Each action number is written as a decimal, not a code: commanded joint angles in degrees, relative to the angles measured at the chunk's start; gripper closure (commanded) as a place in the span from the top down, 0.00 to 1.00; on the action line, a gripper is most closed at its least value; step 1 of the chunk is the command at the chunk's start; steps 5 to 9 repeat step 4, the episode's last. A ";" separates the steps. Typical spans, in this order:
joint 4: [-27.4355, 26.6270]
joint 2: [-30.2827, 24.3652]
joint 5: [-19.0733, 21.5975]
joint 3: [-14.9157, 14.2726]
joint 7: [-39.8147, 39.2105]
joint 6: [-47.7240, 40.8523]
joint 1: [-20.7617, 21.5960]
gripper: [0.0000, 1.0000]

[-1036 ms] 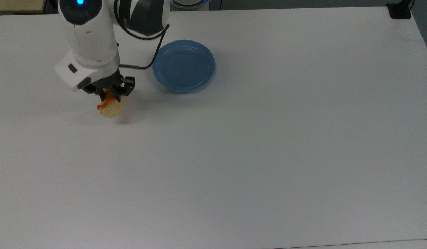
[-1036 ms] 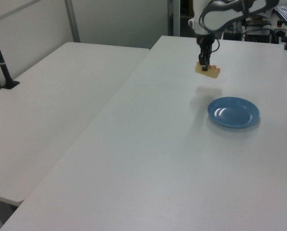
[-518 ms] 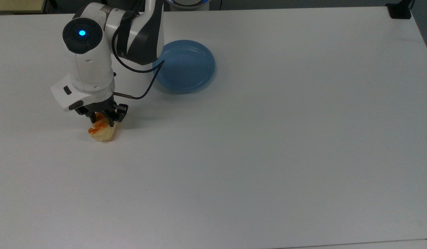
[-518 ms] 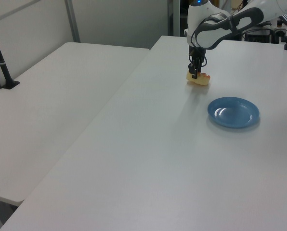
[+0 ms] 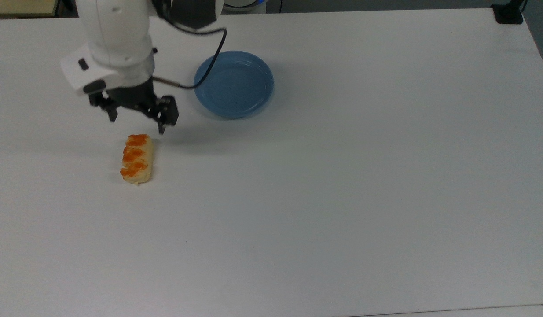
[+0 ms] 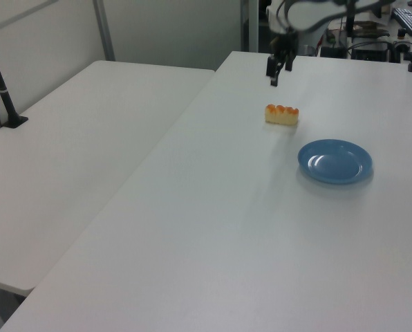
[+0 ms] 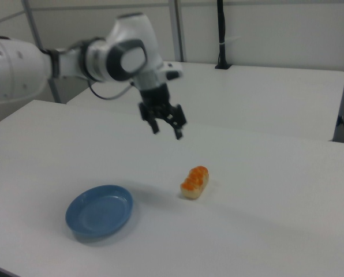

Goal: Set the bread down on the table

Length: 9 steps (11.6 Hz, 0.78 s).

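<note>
Beside the blue plate [image 5: 234,83], off to the top view's left and a little nearer the camera, the bread [image 5: 137,158] lies flat on the white table [image 5: 342,198], its three orange-brown glazed bumps facing up, clear of the plate's rim with bare tabletop between them. The gripper [image 5: 137,115] hangs above the table on the near side of the bread from where I stand in the top view, its two black fingers spread wide and holding nothing; in the right view it sits well above the bread, not touching it. To my eye the job looks done: the bread rests on the table, off the plate. What could spoil it now is mostly the arm itself. If it sweeps low on its way out, a fingertip or the dangling black cable [image 5: 205,66] could catch the bread and nudge it, or drag across the plate.
</note>
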 commanded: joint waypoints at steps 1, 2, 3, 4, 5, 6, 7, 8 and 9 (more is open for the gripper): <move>-8.56 -13.65 -0.19 3.55 1.81 -9.20 1.50 1.00; -10.58 -17.08 -0.19 3.83 1.64 -9.48 1.59 1.00; -10.86 -18.94 -0.02 3.92 1.63 -11.22 1.68 1.00; -10.61 -19.13 0.07 3.92 1.46 -12.98 2.38 1.00; -10.61 -19.13 0.07 3.92 1.46 -12.98 2.38 1.00; -10.61 -19.13 0.07 3.92 1.46 -12.98 2.38 1.00; -10.61 -19.13 0.07 3.92 1.46 -12.98 2.38 1.00; -10.61 -19.13 0.07 3.92 1.46 -12.98 2.38 1.00; -10.61 -19.13 0.07 3.92 1.46 -12.98 2.38 1.00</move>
